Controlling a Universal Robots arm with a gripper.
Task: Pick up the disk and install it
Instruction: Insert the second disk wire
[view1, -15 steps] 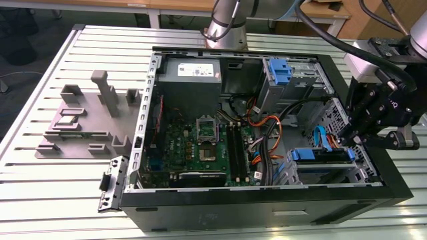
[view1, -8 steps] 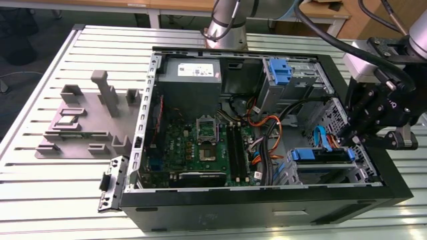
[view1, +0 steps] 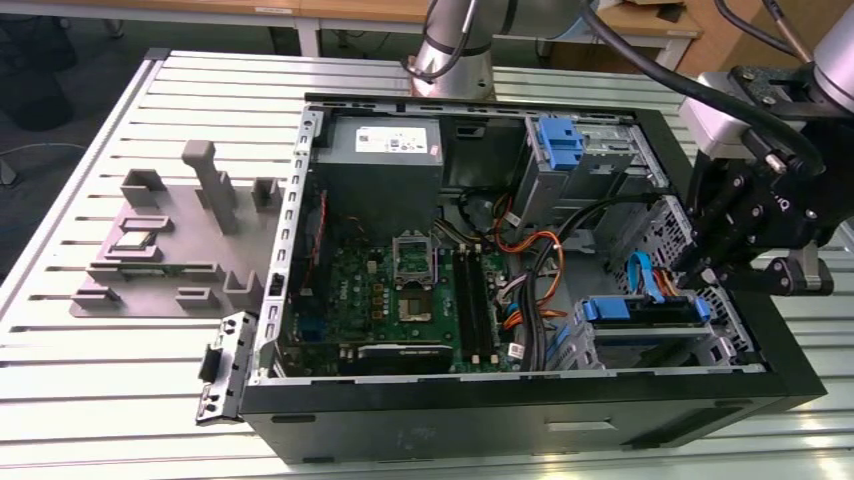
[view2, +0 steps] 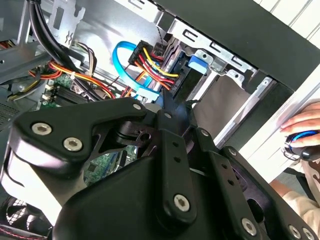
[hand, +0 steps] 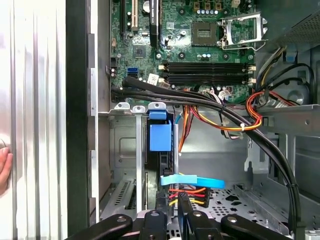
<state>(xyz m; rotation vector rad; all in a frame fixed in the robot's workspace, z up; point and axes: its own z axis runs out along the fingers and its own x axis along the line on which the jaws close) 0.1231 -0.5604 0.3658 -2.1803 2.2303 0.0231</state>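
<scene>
Framing flat disk, blue plastic bracket.

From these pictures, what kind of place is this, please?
Probably a robotics lab or test bench for computer assembly. An open computer case lies on a slotted metal table, the arm's gripper hangs over its drive bay, and grey fixtures stand beside it.

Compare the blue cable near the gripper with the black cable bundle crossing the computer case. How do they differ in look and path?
The blue cable is a flat, light-coloured ribbon; the black cable bundle is several round, dark cords. The blue cable is a short folded run close by the gripper; the black cable bundle sweeps a long way from the motherboard's edge across the case. Both lie inside the open computer case.
</scene>
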